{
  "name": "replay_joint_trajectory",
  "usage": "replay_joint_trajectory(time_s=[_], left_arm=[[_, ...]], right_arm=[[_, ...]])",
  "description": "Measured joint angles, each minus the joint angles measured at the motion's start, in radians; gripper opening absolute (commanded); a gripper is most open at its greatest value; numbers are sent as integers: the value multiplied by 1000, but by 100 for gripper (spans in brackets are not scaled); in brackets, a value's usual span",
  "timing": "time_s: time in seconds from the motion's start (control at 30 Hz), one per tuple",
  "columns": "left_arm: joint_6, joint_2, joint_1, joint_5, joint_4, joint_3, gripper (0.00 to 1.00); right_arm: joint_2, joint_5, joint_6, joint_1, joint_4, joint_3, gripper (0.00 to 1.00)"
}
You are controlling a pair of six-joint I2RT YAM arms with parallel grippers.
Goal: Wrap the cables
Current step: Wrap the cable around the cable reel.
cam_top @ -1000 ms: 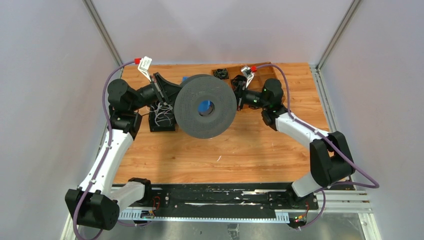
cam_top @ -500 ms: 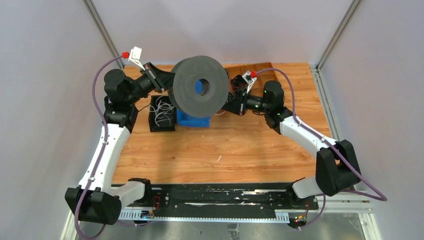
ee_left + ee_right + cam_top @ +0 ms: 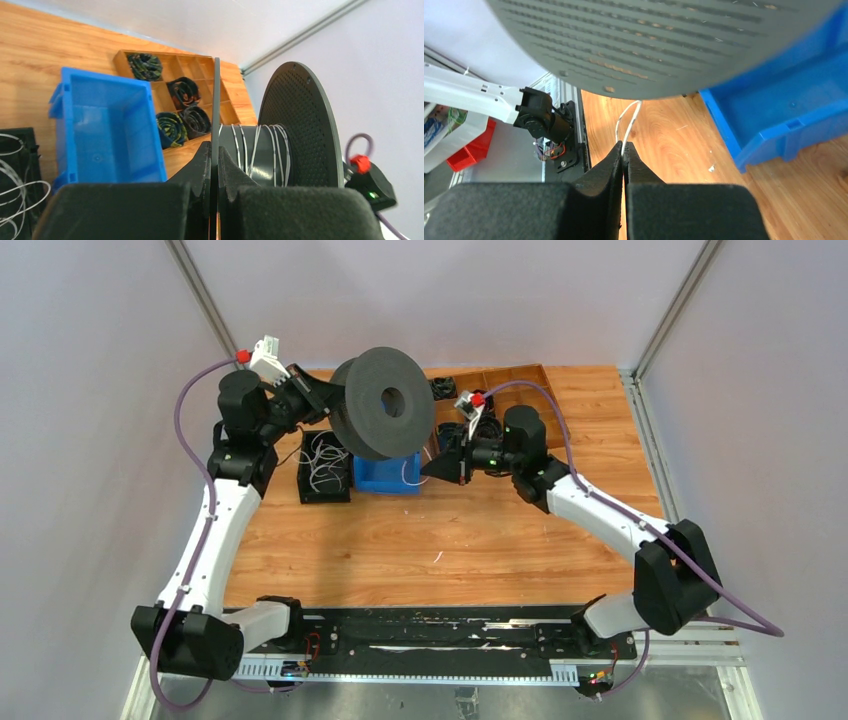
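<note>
Left fingers (image 3: pixel 199 167) are clamped on the thin flange of the spool (image 3: pixel 385 405). Right fingers (image 3: pixel 612 165) pinch the whitish cable (image 3: pixel 628 122) at the spool's 4 o'clock. Uneven turns sit on the hub, raised over the desk (image 3: pixel 480 540) towards 11 o'clock. Slack or a sideways pull could slide turns off, or tug the strand free.

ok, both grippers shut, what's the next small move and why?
Probably sweep the right gripper around the spool hub, keeping tension: it pinches the cable leading up to the spool, the left gripper clamps its flange, and only a few turns sit on the hub.
</note>
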Motion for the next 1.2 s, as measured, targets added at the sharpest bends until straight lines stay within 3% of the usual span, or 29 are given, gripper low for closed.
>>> replay_joint_trajectory(time_s=[0.7,1.2], left_arm=[[-58,52,-9,-222,-199,34,0],[97,52,-108,-393,-260,82,0]], right_arm=[[132,74,-143,166,-199,240,1],[193,147,-243,244,-460,454,3]])
